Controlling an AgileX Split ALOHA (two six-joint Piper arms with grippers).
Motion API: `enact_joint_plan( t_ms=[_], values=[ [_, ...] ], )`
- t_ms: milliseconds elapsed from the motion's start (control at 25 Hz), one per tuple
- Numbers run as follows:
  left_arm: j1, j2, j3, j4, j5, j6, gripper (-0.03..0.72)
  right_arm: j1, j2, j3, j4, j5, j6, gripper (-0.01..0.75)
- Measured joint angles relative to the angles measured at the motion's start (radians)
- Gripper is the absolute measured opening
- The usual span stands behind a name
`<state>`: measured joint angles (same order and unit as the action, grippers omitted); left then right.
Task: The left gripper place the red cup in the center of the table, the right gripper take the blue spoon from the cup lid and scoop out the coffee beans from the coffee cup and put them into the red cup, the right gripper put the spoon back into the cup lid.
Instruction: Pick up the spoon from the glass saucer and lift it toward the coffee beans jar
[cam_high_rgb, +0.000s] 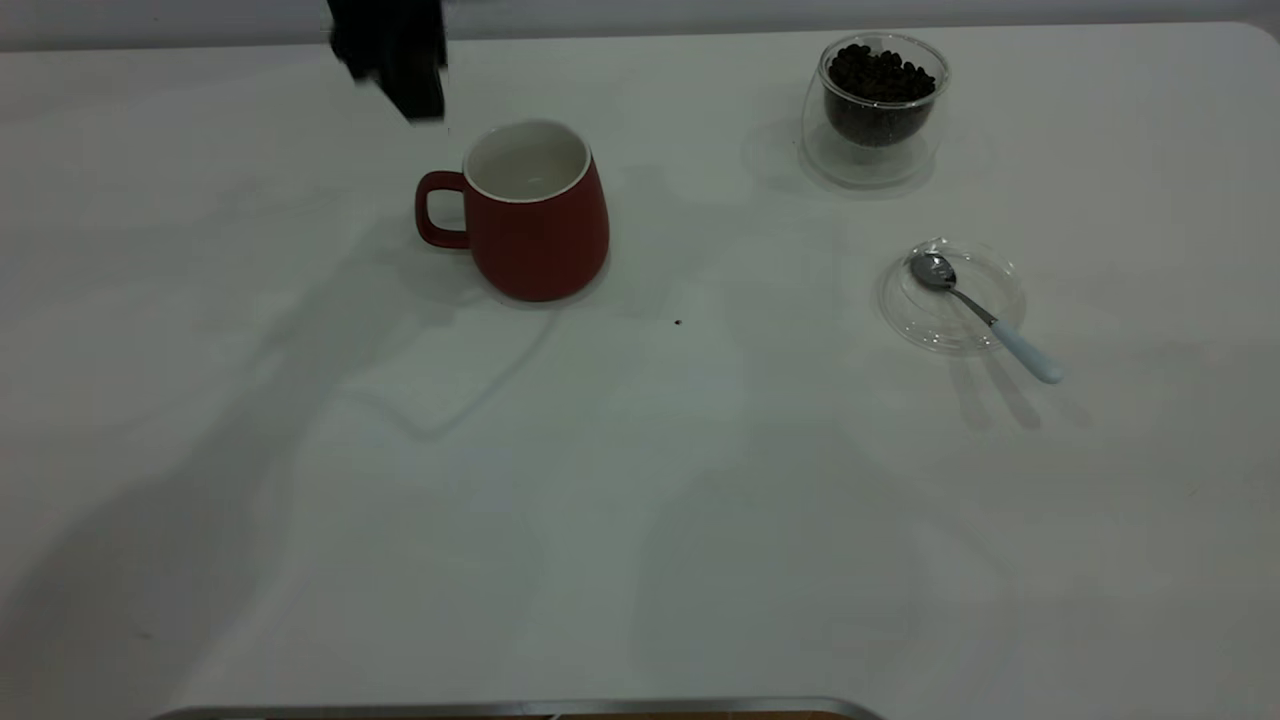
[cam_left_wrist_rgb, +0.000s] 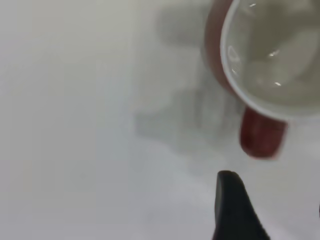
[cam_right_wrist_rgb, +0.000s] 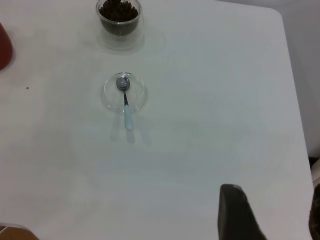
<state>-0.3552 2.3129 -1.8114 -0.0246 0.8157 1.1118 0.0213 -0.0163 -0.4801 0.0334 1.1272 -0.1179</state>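
Left hand (cam_high_rgb: 392, 55) raised above table (cam_high_rgb: 640, 480) behind cup (cam_high_rgb: 535, 210), clear of handle; holds nothing, fingers open. Cup upright, red, white inside, empty, left of centre. Right hand (cam_right_wrist_rgb: 270, 215) high over table's right side, well apart from spoon (cam_high_rgb: 985, 315); grip state unclear.

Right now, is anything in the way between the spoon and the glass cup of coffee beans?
Nothing visible is. The spoon rests with its bowl in the clear lid, and only bare table lies between it and the glass cup of coffee beans. The red cup stands well off to the side.
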Motion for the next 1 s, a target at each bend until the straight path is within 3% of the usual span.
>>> enact_joint_plan(
  t_ms=[440, 640, 840, 1000],
  values=[
    [0.004, -0.379, 0.0, 0.139, 0.332, -0.767, 0.466, 0.0, 0.0, 0.0, 0.0, 0.0, 0.0, 0.391],
    [0.004, -0.627, 0.019, 0.184, 0.352, -0.983, 0.466, 0.0, 0.0, 0.0, 0.0, 0.0, 0.0, 0.391],
    [0.004, -0.948, 0.211, 0.185, 0.352, -1.068, 0.466, 0.0, 0.0, 0.0, 0.0, 0.0, 0.0, 0.391],
    [0.004, -1.227, 0.486, 0.148, 0.352, -1.078, 0.466, 0.0, 0.0, 0.0, 0.0, 0.0, 0.0, 0.391]
  ],
)
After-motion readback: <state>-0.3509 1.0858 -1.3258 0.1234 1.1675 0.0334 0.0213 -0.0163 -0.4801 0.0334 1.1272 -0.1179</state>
